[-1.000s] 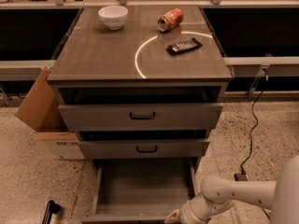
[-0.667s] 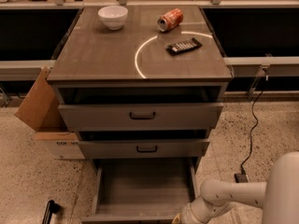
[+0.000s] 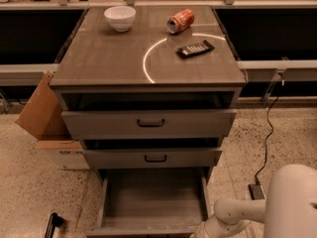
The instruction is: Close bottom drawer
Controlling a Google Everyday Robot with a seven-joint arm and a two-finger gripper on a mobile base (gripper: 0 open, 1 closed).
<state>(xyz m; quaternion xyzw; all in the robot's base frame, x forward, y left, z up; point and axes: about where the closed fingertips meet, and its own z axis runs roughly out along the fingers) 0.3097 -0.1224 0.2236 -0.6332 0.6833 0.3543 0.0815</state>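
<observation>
Down at the bottom edge, the gripper [image 3: 202,232] sits just off the front right corner of the bottom drawer [image 3: 153,202], mostly cut off by the frame, and whether it's apart or together I cannot tell. It has slid lower and a touch to the right since a second ago, and the white arm [image 3: 240,211] behind it now has a much bigger rounded shell [image 3: 292,202] filling the right corner. The bottom drawer hasn't budged: still pulled well out, its plain grey inside showing, front panel at the bottom edge. Above it the middle drawer [image 3: 153,157] and top drawer [image 3: 148,123] stand slightly ajar, as before. On the cabinet top [image 3: 99,58]: a white bowl [image 3: 120,18], an orange can [image 3: 180,21] on its side, label unreadable, and a dark wrapped snack bar. To the left, a cardboard box [image 3: 42,110] leans over a white box [image 3: 67,156] with print too blurred to read.
</observation>
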